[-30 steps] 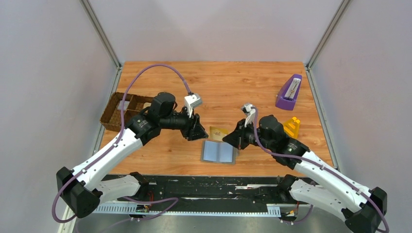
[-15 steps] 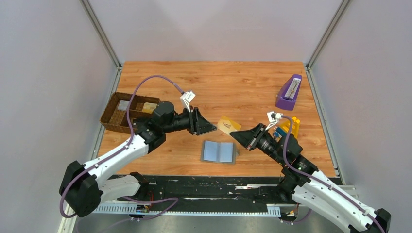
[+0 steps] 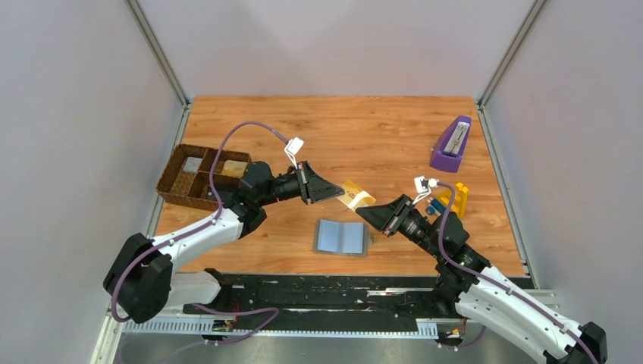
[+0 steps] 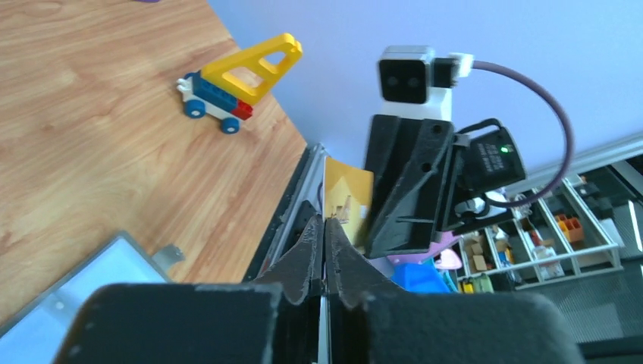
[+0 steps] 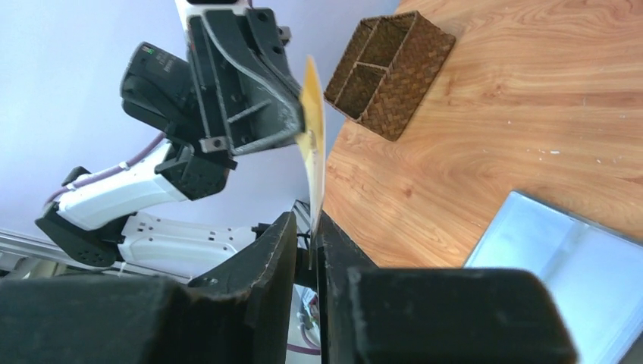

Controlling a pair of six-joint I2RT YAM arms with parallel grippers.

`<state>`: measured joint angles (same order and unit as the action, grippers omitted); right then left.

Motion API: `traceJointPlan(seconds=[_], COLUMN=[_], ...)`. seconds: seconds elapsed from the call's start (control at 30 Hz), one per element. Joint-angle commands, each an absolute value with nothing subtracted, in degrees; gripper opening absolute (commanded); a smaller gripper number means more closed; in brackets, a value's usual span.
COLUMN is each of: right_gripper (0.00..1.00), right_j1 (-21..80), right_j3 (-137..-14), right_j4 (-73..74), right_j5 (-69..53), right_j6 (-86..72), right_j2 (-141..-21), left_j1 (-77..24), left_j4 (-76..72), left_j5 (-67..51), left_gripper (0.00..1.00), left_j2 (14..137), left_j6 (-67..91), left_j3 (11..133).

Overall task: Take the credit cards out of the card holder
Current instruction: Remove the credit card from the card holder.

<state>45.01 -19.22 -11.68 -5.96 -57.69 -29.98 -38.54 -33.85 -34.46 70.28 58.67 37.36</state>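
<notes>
A gold credit card (image 3: 355,199) hangs in the air between my two grippers, above and behind the card holder (image 3: 341,236). The holder lies open on the table with its pale blue inside up. My left gripper (image 3: 336,194) is shut on the card's left end; the left wrist view shows its jaws pressed together at the card (image 4: 350,189). My right gripper (image 3: 362,213) has the other end of the card (image 5: 313,136) between its jaws, which stand slightly apart: the card lies against one finger, with a thin gap at the other. Two other cards, one whitish and one gold, lie in the woven tray.
A brown woven divided tray (image 3: 199,176) stands at the left table edge, behind my left arm. A yellow toy crane (image 3: 455,199) sits beside my right arm. A purple object (image 3: 451,144) stands at the back right.
My left gripper has moved right and closed on the card. My right gripper, which lifted the card off the holder, has loosened slightly.
</notes>
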Motion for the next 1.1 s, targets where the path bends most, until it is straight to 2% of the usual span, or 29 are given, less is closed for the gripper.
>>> traceJointPlan(seconds=[0.0,0.13,0.17,0.3,0.47,0.63,0.93,1.07], right_gripper=[0.24,0.49,0.53,0.58,0.53,0.51,0.46,0.37], right_j1=[45.0,44.9,44.8,42.8,41.5,40.9,40.8,40.8], right_j3=[-19.4,-23.3,-24.6,-31.7,-41.3,-47.5,-51.6,-51.1], right_j4=[-13.1,-2.5,1.3,12.7,22.5,23.1,23.1,22.3], right_j5=[-10.7,-11.5,-10.9,-13.2,-18.6,-28.9,-42.0,-43.4], right_j6=[-54.7,-45.0,-42.8,-33.6,-24.1,-19.2,-18.6,-18.9], right_j2=[-30.1,-28.0,-27.4,-27.7,-35.1,-42.9,-56.1,-56.9], left_j1=[-38.1,-36.7,-36.2,-35.3,-35.4,-36.9,-39.8,-39.9], left_j4=[-39.4,-35.6,-34.7,-22.2,-4.4,6.8,7.7,8.4], left_j5=[-38.1,-43.3,-44.6,-51.8,-58.9,-63.7,-66.7,-67.2], left_gripper=[0.00,0.00,0.00,0.00,0.00,0.00,0.00,0.00], left_j2=[69.8,69.9,70.1,70.3,70.7,71.8,73.8,74.3], left_j6=[58.7,55.9,55.2,47.7,34.8,27.9,26.5,25.6], left_j3=[38.2,39.6,40.0,44.1,49.8,52.8,54.6,55.1])
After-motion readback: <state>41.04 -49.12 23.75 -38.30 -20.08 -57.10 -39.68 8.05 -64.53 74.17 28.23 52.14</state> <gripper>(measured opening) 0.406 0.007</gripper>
